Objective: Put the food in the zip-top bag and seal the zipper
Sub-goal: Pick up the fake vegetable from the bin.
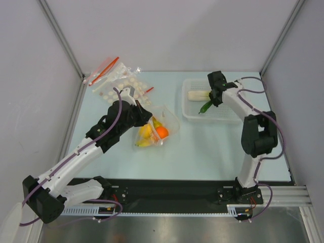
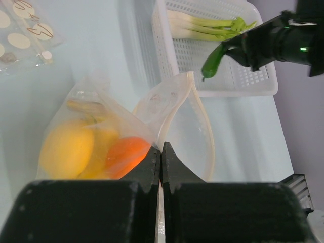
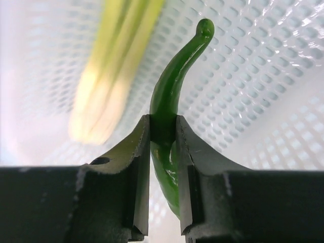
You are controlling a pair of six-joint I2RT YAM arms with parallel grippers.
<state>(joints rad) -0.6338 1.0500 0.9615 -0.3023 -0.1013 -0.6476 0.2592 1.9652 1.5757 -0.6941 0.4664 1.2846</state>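
Note:
The zip-top bag (image 1: 161, 126) lies mid-table with its mouth held open. Inside it are a lemon (image 2: 67, 150), a banana (image 2: 104, 149) and an orange (image 2: 126, 154). My left gripper (image 2: 161, 148) is shut on the bag's mouth edge; it also shows in the top view (image 1: 143, 112). The pale zipper strip (image 2: 207, 136) curves round the open mouth. My right gripper (image 3: 163, 126) is shut on the dark green curved vegetable (image 3: 172, 86) and holds it over the white basket (image 1: 223, 115). The leek (image 1: 198, 94) lies in the basket.
A heap of spare dotted bags with red strips (image 1: 114, 81) lies at the far left. The white mesh basket stands at the far right near the enclosure wall. Grey walls close in the table on three sides.

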